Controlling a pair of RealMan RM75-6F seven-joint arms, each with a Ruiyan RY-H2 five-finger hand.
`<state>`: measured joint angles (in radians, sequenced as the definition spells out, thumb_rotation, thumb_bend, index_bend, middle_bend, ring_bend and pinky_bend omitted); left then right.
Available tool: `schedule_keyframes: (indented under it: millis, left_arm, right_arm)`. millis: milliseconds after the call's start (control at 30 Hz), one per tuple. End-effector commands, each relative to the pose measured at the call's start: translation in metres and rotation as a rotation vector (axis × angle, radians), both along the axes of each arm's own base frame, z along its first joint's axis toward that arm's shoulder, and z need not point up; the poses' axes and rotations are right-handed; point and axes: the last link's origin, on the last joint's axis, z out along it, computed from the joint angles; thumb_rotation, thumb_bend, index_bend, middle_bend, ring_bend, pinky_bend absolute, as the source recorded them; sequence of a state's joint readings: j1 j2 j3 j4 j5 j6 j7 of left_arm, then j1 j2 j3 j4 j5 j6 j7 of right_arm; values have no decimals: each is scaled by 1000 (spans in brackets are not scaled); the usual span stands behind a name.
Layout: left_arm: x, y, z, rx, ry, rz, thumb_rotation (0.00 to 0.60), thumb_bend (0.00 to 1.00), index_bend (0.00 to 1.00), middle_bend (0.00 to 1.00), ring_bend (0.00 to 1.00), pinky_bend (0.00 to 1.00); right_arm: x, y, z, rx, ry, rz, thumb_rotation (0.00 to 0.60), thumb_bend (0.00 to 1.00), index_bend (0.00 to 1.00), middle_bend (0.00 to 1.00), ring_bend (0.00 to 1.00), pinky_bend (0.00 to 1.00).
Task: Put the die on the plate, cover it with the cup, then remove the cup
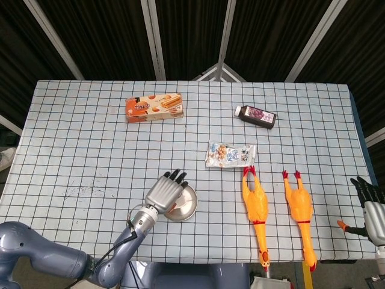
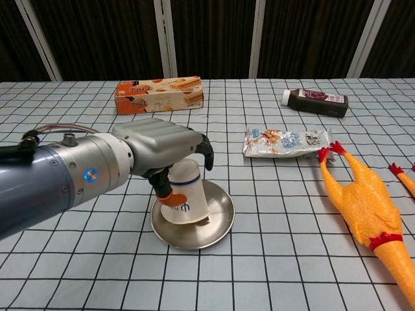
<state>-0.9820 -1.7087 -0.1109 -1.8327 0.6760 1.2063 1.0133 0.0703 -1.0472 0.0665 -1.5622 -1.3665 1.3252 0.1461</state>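
Chest view: the left hand (image 2: 159, 146) grips a white paper cup (image 2: 185, 192), inverted and tilted over the metal plate (image 2: 219, 217).
The cup carries a dark logo; its mouth rests in the round, shallow silver plate, near the table's front edge left of centre. The fingers curl around the cup's upper part. The die is not visible. In the head view, the right hand (image 1: 372, 206) hangs at the table's right edge, fingers apart, holding nothing.
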Motion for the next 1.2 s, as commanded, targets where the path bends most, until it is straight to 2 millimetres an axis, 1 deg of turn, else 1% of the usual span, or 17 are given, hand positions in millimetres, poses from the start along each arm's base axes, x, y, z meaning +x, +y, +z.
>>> schedule_keyframes:
  millis: [33, 67, 167, 433, 500, 567, 633, 733, 767, 933, 1200]
  left_arm:
    - [-5, 1, 5, 11, 12, 4, 600, 363, 156, 3, 0, 176]
    - [-6, 2, 6, 12, 17, 7, 600, 321, 140, 1, 0, 173]
    - [-9, 2, 6, 7, 36, 10, 600, 250, 118, 0, 0, 168]
    - [-13, 1, -2, -16, 60, 22, 600, 239, 116, 5, 0, 178]
    - [-13, 2, -3, -12, 57, 21, 600, 239, 133, 35, 20, 213]
    - [-12, 1, -4, -7, 42, 16, 600, 239, 171, 99, 80, 283]
    - [-10, 1, -5, 3, 21, 6, 600, 239, 200, 143, 128, 326]
    - [-9, 2, -4, 19, 2, -9, 600, 239, 237, 210, 186, 362]
    - [-10, 2, -3, 28, -1, -15, 600, 244, 250, 232, 197, 367]
    - [-13, 3, 0, 47, -1, -17, 600, 292, 312, 271, 204, 368]
    - [-15, 3, 1, 46, -13, -11, 600, 297, 370, 310, 218, 367]
  right_arm:
    - [0, 0, 0, 0, 1, -2, 600, 86, 25, 24, 73, 0]
    - [0, 0, 0, 1, 0, -3, 600, 86, 25, 24, 73, 0]
    - [0, 0, -1, 4, 1, -8, 600, 87, 25, 24, 73, 0]
    - [-2, 0, -1, 5, 0, -22, 600, 86, 25, 24, 73, 0]
    - [-2, 0, -1, 7, 0, -25, 600, 86, 25, 24, 73, 0]
    - [-2, 0, 0, 8, -1, -27, 600, 86, 25, 24, 73, 0]
    - [-2, 0, 0, 9, -2, -28, 600, 86, 25, 24, 73, 0]
    - [-2, 0, 0, 10, -3, -30, 600, 86, 25, 24, 73, 0]
    - [-2, 0, 0, 10, -3, -32, 600, 86, 25, 24, 73, 0]
    - [-2, 0, -1, 12, -4, -35, 600, 86, 25, 24, 73, 0]
    - [-1, 0, -1, 16, -6, -41, 600, 86, 25, 24, 74, 0]
